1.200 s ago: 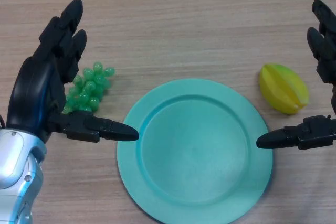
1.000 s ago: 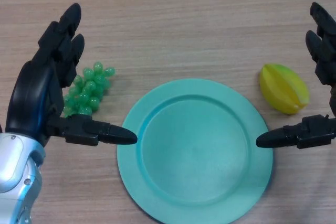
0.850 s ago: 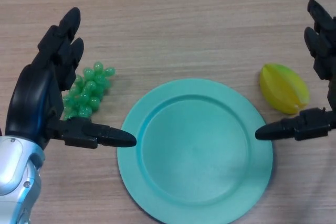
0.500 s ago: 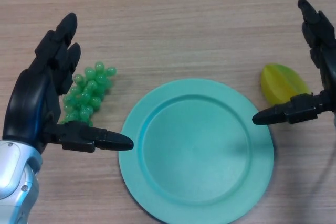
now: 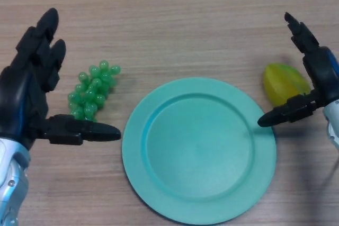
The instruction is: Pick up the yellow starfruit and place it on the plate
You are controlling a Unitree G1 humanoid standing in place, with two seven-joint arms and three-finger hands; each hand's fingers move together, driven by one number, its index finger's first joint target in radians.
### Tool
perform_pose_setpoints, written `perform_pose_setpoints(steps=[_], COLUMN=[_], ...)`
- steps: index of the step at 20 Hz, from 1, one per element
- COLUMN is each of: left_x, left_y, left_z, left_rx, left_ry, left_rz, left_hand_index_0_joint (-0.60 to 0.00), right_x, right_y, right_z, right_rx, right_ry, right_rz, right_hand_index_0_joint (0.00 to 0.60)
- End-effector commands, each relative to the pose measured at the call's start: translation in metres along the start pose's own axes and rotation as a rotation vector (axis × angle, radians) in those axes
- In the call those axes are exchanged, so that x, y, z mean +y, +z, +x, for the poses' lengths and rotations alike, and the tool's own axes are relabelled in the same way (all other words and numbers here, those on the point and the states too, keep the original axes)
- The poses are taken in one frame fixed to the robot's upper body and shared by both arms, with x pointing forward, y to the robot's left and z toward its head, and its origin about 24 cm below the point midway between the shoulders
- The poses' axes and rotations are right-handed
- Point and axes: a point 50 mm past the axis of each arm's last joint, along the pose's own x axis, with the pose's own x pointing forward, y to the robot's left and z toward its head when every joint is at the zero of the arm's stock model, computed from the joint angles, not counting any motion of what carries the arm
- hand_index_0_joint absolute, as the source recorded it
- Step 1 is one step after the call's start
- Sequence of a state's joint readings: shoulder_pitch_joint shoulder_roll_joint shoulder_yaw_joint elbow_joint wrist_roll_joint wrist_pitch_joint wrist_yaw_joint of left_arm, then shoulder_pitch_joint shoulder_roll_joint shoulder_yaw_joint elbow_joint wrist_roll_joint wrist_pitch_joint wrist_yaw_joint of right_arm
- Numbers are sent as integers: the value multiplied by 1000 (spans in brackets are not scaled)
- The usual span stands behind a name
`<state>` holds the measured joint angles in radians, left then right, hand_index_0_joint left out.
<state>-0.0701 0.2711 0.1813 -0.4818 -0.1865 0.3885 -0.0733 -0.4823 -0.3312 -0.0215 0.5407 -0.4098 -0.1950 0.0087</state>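
The yellow starfruit (image 5: pixel 283 82) lies on the wooden table just right of the teal plate (image 5: pixel 198 148). My right hand (image 5: pixel 319 75) hovers over the starfruit's right side, open, with its fingers reaching away from me and its thumb stretched left over the plate's right rim. Part of the starfruit is hidden under that hand. My left hand (image 5: pixel 24 96) is open at the left edge of the view, thumb pointing toward the plate. The plate holds nothing.
A bunch of green grapes (image 5: pixel 92 89) lies between my left hand and the plate. The wooden table (image 5: pixel 175 19) stretches bare beyond the plate.
My right hand has moved in from the right edge and now sits over the starfruit's right side. My left hand has drifted left, away from the plate and grapes.
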Motion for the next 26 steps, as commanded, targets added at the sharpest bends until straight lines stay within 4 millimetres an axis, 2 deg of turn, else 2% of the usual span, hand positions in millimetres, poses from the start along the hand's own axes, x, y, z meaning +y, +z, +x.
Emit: perform_pose_setpoints(steps=[1, 2, 3, 4, 5, 7, 10, 12, 16, 20, 26], left_x=[21, 22, 22, 22, 23, 25, 25, 26, 25, 22, 19], left_y=[41, 41, 40, 40, 40, 38, 37, 37, 38, 38, 40], left_z=[-2, -2, -2, -3, -3, -4, -6, -6, -8, -7, -6], left_rx=[-281, -285, -286, -288, -286, -283, -279, -271, -277, -272, -275], left_ry=[102, 107, 109, 111, 115, 124, 127, 126, 127, 126, 118], left_rz=[59, 61, 62, 63, 65, 73, 90, 97, 110, 108, 100], left_hand_index_0_joint=[0, 0, 0, 0, 0, 0, 0, 0, 0, 0, 0], right_x=[-33, -31, -30, -28, -24, -14, -15, -16, -22, -29, -23], right_y=[28, 27, 27, 26, 24, 15, 14, 19, 28, 49, 87], right_z=[12, 13, 13, 12, 12, 10, 8, 6, 4, -1, -18], right_rx=[-193, -195, -196, -199, -209, -239, -222, -214, -237, -282, -407], right_ry=[-134, -126, -116, -102, -66, 32, 25, 15, -22, -44, -34], right_rz=[-89, -111, -128, -156, -245, -465, -446, -377, -377, -313, -241], right_hand_index_0_joint=[0, 0, 149, 251, 399, 599, 600, 600, 600, 600, 600])
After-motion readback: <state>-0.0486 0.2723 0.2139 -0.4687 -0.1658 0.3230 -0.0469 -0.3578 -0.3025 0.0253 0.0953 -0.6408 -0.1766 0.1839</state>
